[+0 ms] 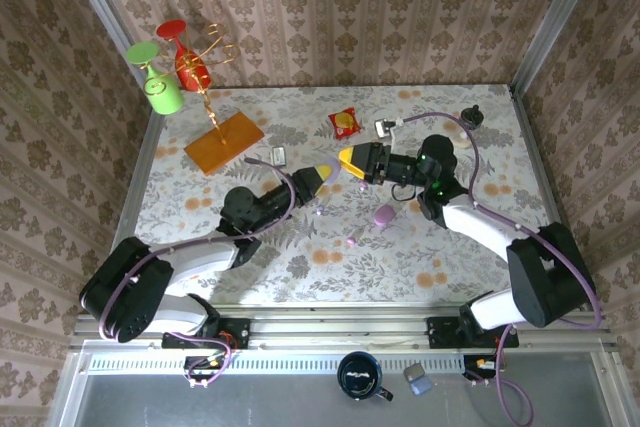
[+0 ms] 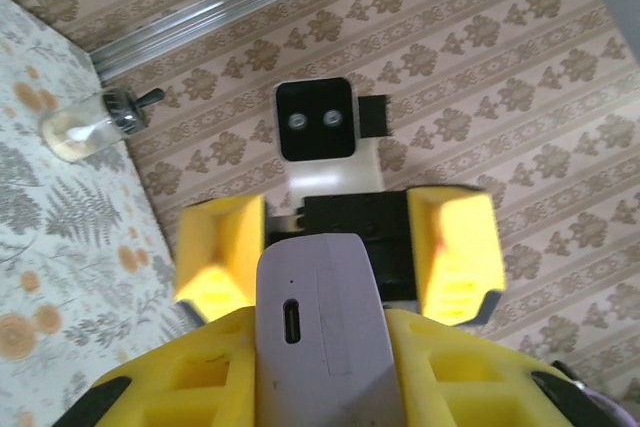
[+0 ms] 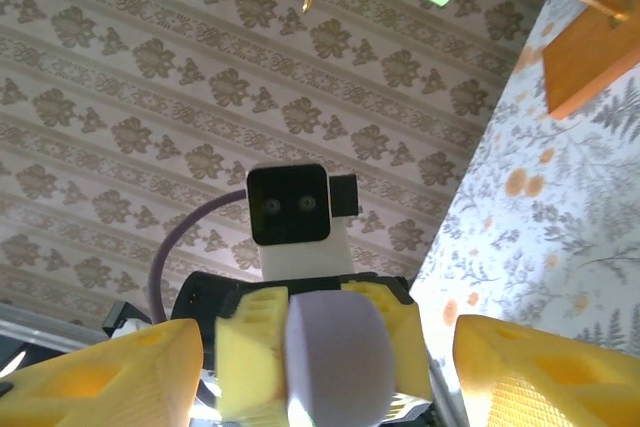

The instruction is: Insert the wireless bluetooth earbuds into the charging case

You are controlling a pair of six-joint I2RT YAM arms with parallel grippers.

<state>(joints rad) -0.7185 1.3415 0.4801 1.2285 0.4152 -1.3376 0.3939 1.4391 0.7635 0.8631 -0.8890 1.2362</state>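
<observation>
Where the two arms met above the middle of the table (image 1: 330, 277), the left gripper (image 1: 322, 175) clenched a smooth, egg-rounded lilac charging case (image 2: 318, 327) between its moulded yellow fingers (image 2: 170, 387) — the case's small oblong port faced that wrist's camera. The right gripper (image 1: 347, 159) faced it end-on, its blocky yellow jaws spread wide and grasping nothing. A tiny pinkish earbud (image 1: 351, 241) lay loose on the floral cloth nearer the front edge — near a second lilac case (image 1: 384, 215), apart from it.
</observation>
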